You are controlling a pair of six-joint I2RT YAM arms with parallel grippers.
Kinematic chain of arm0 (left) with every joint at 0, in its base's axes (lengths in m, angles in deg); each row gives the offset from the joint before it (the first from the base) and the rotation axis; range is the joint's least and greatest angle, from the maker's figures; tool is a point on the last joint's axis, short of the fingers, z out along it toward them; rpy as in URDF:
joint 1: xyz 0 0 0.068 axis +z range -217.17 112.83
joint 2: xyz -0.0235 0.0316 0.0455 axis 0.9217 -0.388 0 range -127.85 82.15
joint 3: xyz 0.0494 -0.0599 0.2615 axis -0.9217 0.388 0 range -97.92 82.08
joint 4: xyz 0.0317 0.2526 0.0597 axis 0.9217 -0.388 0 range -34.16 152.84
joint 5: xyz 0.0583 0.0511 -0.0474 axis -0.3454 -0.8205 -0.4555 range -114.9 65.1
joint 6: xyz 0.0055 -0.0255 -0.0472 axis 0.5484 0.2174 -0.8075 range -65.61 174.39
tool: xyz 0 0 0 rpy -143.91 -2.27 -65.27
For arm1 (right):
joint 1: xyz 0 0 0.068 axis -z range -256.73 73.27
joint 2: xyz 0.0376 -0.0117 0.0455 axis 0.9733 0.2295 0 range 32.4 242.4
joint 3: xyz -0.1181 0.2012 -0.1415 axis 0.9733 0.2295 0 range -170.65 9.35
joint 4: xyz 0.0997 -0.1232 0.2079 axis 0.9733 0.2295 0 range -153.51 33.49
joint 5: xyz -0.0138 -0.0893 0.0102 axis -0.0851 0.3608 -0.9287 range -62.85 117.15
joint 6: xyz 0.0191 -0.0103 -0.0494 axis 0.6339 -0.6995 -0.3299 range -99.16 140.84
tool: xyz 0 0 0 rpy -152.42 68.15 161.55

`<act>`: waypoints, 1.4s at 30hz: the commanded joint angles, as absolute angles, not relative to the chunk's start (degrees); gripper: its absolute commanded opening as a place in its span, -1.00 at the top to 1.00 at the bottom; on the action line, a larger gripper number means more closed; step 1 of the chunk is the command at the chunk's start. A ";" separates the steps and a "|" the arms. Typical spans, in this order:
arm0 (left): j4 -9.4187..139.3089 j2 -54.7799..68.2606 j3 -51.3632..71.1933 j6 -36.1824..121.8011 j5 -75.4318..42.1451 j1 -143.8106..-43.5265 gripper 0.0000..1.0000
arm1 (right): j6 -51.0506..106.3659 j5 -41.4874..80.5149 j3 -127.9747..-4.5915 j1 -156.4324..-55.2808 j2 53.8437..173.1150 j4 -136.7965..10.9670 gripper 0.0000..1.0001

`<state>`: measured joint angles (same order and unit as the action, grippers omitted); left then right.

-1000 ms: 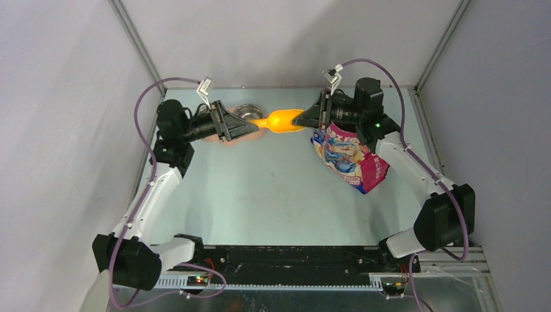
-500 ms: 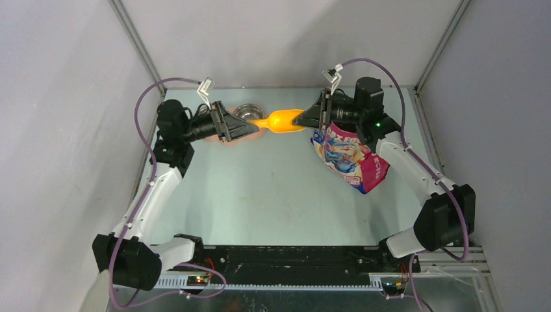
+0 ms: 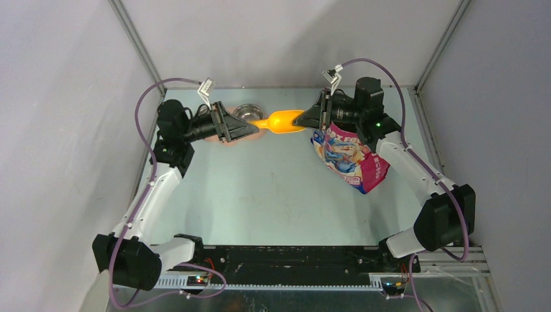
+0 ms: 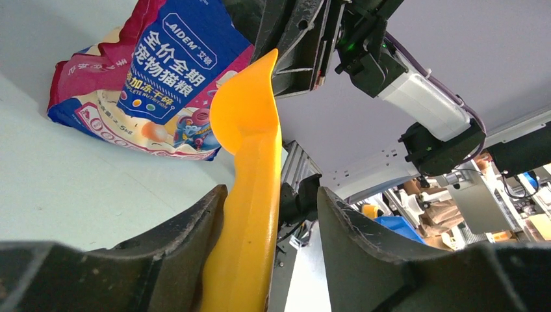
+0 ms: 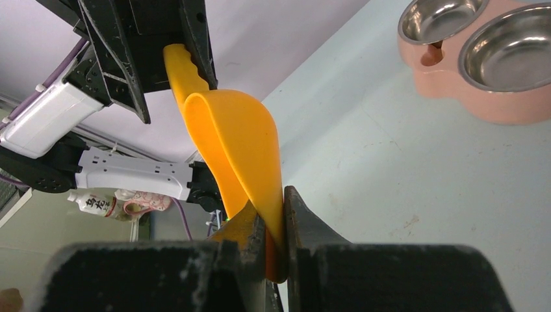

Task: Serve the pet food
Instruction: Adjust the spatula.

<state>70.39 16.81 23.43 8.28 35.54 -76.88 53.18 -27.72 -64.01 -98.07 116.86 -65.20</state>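
Grey walls close round a pale green counter (image 3: 260, 188). At its far edge our right jaws are pinched tight on the rim of the orange scoop (image 3: 281, 121), with the thin wall of its bowl caught between the two fingers (image 5: 240, 231). Our left jaws stand partly open astride the scoop's handle. From the left wrist we see the handle resting against one finger (image 4: 188, 221) with a clear gap to the other, so they do not clamp it.

The scoop hangs in the air between the two, handle towards the left arm (image 3: 156, 188) and bowl towards the right arm (image 3: 403, 162).

Just behind and under the left jaws sits the pink feeder (image 5: 474, 104) with its two steel bowls, on the far left of the counter.

The cat food bag (image 3: 351, 159), glossy blue, pink and red with a cartoon cat, lies on the right side of the counter. Its upper end is tucked beneath the right wrist and its lower end points towards the near right. We cannot tell whether its top is open, nor see inside it.
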 commanded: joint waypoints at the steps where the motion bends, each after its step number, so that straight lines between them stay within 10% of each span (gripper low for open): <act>1: 73.15 18.20 21.30 7.99 37.95 -77.01 -0.15 | 50.76 -27.04 -66.03 -97.50 117.07 -63.78 1.00; 30: 73.07 18.00 21.09 8.18 37.75 -77.01 -0.44 | 52.80 -30.56 -64.95 -97.79 117.58 -66.21 1.00; 42: 73.77 18.13 21.61 7.91 37.97 -77.06 -0.11 | 53.62 -28.96 -64.99 -97.65 118.17 -67.54 1.00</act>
